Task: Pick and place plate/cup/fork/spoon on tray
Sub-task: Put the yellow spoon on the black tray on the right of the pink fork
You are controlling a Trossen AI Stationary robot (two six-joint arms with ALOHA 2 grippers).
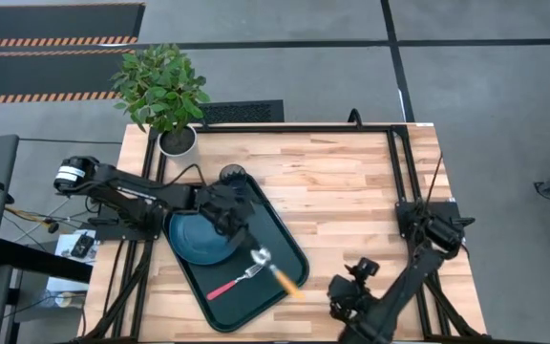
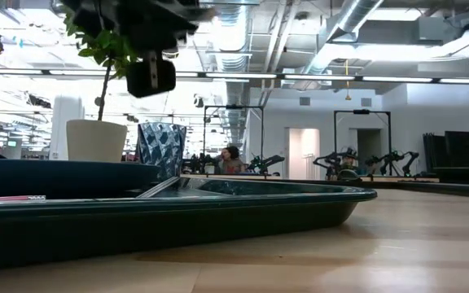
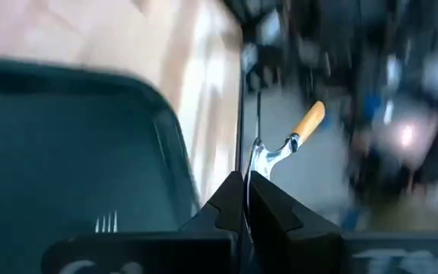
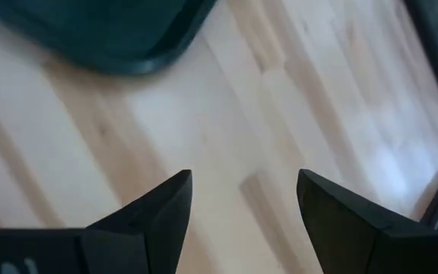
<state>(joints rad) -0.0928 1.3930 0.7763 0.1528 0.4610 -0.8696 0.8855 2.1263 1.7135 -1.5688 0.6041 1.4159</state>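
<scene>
The dark green tray [image 1: 280, 239] lies slantwise on the wooden table. The blue-teal plate [image 1: 199, 241] rests on the tray's left part, and the red-pink-handled fork [image 1: 229, 284] lies on the tray's floor; its tines also show in the left wrist view [image 3: 106, 222]. The dark cup [image 1: 233, 175] stands at the tray's far corner. My left gripper [image 1: 253, 248] is over the tray, shut on the orange-handled spoon [image 1: 277, 270]. My right gripper [image 1: 347, 287] is open and empty above bare table at the near right, off the tray's near right corner [image 4: 128, 46]. My left gripper pinches the spoon's silver bowl end [image 3: 258, 156] between its two shut fingers, with the bowl standing edge-on between the fingertips. The fingers come from the table's far left and lie along the spoon. The orange handle [image 3: 309, 122] sticks out past the fingertips, over the tray's right rim.
A white pot with a green plant [image 1: 165, 96] stands at the table's far left corner, behind the cup. Black frame bars [image 1: 394, 182] run along the table's far and right sides. Bare wood lies right of the tray.
</scene>
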